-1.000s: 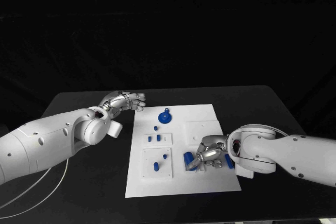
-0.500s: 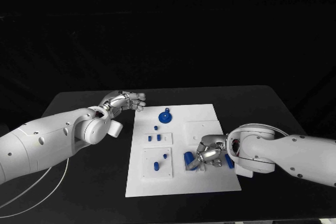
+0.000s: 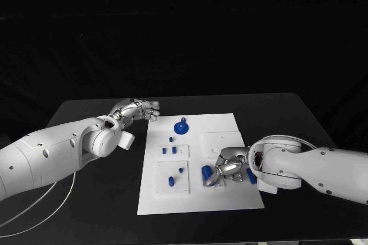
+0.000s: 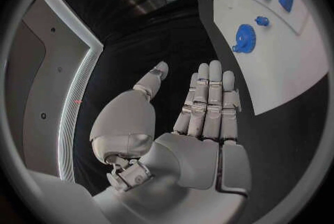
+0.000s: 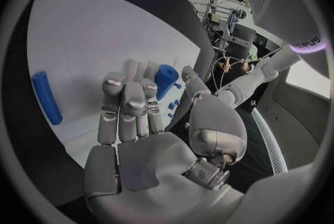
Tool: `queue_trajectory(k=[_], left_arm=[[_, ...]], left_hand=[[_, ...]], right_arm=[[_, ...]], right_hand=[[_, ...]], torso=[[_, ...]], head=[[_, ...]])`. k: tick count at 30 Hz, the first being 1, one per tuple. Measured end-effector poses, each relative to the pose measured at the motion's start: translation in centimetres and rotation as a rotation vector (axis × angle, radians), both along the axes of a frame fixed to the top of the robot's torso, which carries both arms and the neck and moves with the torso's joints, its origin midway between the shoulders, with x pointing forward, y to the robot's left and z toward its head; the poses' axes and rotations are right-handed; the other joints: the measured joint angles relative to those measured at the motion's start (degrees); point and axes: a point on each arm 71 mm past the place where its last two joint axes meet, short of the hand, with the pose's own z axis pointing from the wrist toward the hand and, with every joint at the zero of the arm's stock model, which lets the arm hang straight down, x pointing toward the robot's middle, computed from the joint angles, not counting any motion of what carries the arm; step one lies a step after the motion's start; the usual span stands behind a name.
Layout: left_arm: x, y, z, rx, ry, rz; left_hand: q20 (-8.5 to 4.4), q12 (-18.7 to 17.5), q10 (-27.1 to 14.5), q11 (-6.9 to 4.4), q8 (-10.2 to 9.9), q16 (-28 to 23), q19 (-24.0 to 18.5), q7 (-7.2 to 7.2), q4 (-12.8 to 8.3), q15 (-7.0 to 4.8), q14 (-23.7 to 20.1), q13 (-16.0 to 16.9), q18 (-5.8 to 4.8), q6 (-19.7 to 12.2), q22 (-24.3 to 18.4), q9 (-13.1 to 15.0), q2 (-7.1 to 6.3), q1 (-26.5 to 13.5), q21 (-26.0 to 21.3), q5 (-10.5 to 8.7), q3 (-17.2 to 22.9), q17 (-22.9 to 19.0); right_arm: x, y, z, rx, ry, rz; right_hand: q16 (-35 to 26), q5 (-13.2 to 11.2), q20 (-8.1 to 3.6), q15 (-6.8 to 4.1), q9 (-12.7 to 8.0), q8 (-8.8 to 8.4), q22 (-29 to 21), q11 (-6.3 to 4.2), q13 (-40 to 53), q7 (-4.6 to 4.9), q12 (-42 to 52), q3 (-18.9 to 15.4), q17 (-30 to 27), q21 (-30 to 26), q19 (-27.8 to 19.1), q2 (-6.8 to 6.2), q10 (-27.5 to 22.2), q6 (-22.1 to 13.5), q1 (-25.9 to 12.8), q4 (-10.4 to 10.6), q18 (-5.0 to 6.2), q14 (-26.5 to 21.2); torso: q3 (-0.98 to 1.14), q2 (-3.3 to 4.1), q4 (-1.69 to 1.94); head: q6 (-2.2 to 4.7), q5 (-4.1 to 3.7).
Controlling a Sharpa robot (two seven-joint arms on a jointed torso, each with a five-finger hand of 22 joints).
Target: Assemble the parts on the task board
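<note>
Right robot hand (image 3: 228,167) sits low over the near right part of the task board (image 3: 222,125), fingers curled together toward the board. In the right wrist view a blue rod (image 5: 166,80) shows past the fingertips (image 5: 114,82), close to the thumb; can't tell if it's pinched or just lying beside the hand. Long blue rod (image 3: 207,176) lies flat on the board just beside this hand on its inner side; same rod (image 5: 47,97) shows close to the thumb in the wrist view. Another blue piece (image 3: 251,175) lies on the hand's outer side, next to the wrist.

Further out toward the other arm: two small blue parts (image 3: 175,174) in a raised white square, and two small blue blocks (image 3: 168,149) in a smaller frame beyond that. Round blue disc with a tab (image 3: 180,128) lies on the board's far part.

Left robot hand (image 3: 136,111) hovers over the black surface (image 3: 92,109), just off the board's far left corner, holding nothing. Fingers (image 4: 209,96) straight and side by side, thumb apart. Disc (image 4: 244,39) is the nearest part to it, not touching.
</note>
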Motion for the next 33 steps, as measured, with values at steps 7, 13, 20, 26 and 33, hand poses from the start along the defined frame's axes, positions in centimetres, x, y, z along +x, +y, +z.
queue_trajectory(k=[7,13,20,26,33], left_arm=[[0.0,0.0,0.0,0.000,0.000,0.000],[0.0,0.0,0.0,0.001,0.001,0.000],[0.0,0.0,0.0,0.001,0.001,0.001],[0.0,0.0,0.0,0.002,0.001,0.001],[0.0,0.1,0.0,0.002,0.002,0.001]], left_hand=[[0.00,0.00,0.00,0.00,0.00,-0.10,0.00,0.00,0.00,0.00,0.00,0.00,0.00,0.00,0.04,0.00,0.00,0.00,0.00,0.00,0.00,0.06],[0.00,0.00,0.00,0.00,0.00,-0.10,0.00,0.00,0.00,0.00,0.00,0.00,0.00,0.00,0.03,0.00,0.00,0.00,0.00,0.00,0.00,0.06],[0.00,0.00,0.00,0.00,0.00,-0.10,0.00,0.00,0.00,0.00,0.00,0.00,0.00,0.00,0.08,0.01,0.00,0.00,0.00,0.00,0.00,0.05],[0.00,0.00,0.00,0.00,0.00,-0.10,0.00,0.00,-0.15,0.00,0.00,0.00,0.00,0.00,0.08,0.01,0.00,0.00,0.00,0.00,0.15,0.11],[0.00,0.00,0.00,0.00,0.00,-0.10,0.00,0.00,-0.15,0.00,0.00,0.00,0.00,0.00,0.13,0.02,0.00,0.00,-0.23,0.00,0.15,0.17]], right_arm=[[-0.1,0.1,0.0,0.006,-0.001,0.005],[-0.2,0.0,0.0,0.011,0.000,0.006],[-0.3,-0.3,0.2,0.022,-0.003,0.009],[-0.4,-0.4,0.6,0.031,-0.010,0.009],[-0.3,-0.5,1.1,0.041,-0.020,0.009]], right_hand=[[0.00,0.00,0.01,-0.01,-0.02,-0.12,-0.15,0.00,0.00,0.00,0.00,-0.53,-0.07,0.00,-0.01,-0.90,-0.01,0.00,-0.90,0.05,0.00,-0.02],[0.00,0.00,0.01,-0.02,-0.03,-0.12,-0.35,0.00,-0.01,-0.07,-0.01,-0.44,-0.20,-0.28,-0.01,-1.66,-0.01,0.06,-1.66,0.76,0.00,-0.02],[0.00,0.00,0.02,-0.02,-0.05,-0.12,-0.40,0.00,-0.01,-0.09,-0.01,-0.04,-0.20,-0.28,-0.02,-1.66,-0.01,0.05,-1.66,0.69,0.00,-0.02],[0.00,0.00,0.10,-0.08,-0.06,-0.12,-0.40,0.00,-0.01,-0.10,-0.01,0.05,-0.19,-0.28,-0.10,-1.66,-0.02,0.04,-1.66,0.60,0.00,-0.08],[0.00,0.00,0.11,-0.08,-0.03,-0.12,-0.40,0.00,-0.02,-0.20,-0.01,0.23,-0.25,-0.28,-0.11,-1.12,-0.02,-0.05,-1.12,0.42,0.00,-0.08]], torso=[[0.01,0.00,-0.01],[0.02,0.00,0.01],[-0.01,0.00,0.02],[-0.02,-0.01,0.02],[-0.02,-0.01,0.01]], head=[[0.08,0.01],[0.09,0.03],[0.09,0.13],[0.19,0.18],[0.29,0.18]])
